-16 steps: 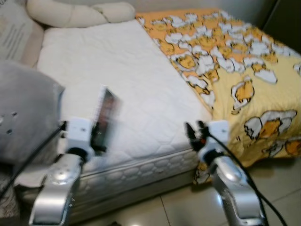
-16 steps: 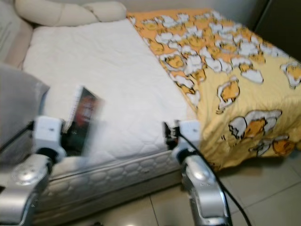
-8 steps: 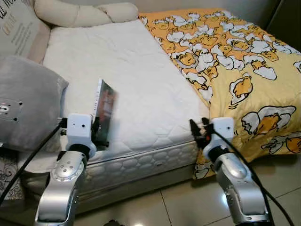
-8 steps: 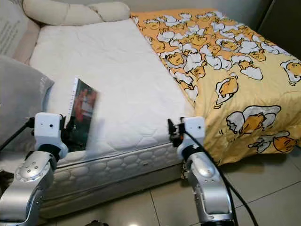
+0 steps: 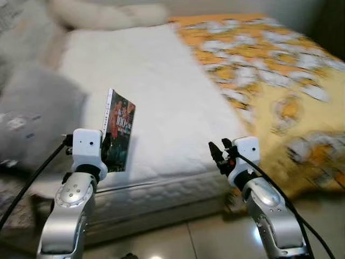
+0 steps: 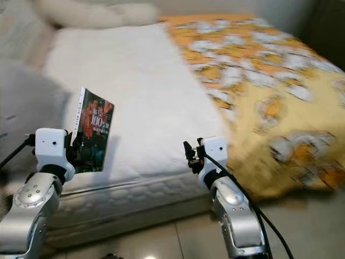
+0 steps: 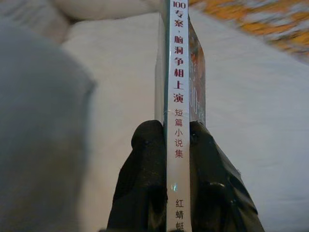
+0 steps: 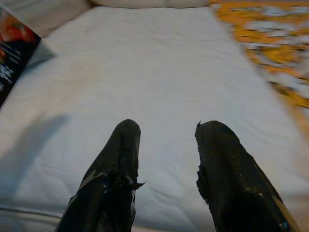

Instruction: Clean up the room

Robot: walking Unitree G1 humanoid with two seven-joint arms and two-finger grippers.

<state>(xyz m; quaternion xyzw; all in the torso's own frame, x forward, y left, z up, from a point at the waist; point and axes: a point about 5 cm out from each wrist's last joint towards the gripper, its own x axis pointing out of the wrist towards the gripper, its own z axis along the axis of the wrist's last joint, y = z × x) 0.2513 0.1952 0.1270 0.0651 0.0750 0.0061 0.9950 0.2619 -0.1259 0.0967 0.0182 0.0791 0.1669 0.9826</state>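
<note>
A thin paperback book [image 5: 119,130] with a dark red-and-black cover and a white spine [image 7: 176,96] stands upright in my left gripper [image 5: 108,155]. That gripper is shut on the book's spine edge, just above the near-left edge of the white mattress [image 5: 167,91]. In the left wrist view, black fingers [image 7: 145,169] press both covers. My right gripper [image 5: 218,153] hovers at the mattress's near edge, open with nothing between its fingers [image 8: 120,159].
A yellow blanket [image 5: 280,81] with a cartoon print covers the right side of the bed. A grey pillow [image 5: 38,116] lies at the left, with a cream bolster [image 5: 108,16] at the head. Tiled floor [image 5: 205,237] runs below the bed edge.
The whole picture has shifted and blurred, so the camera is moving. The book stays held in my left gripper, and my right gripper stays open.
</note>
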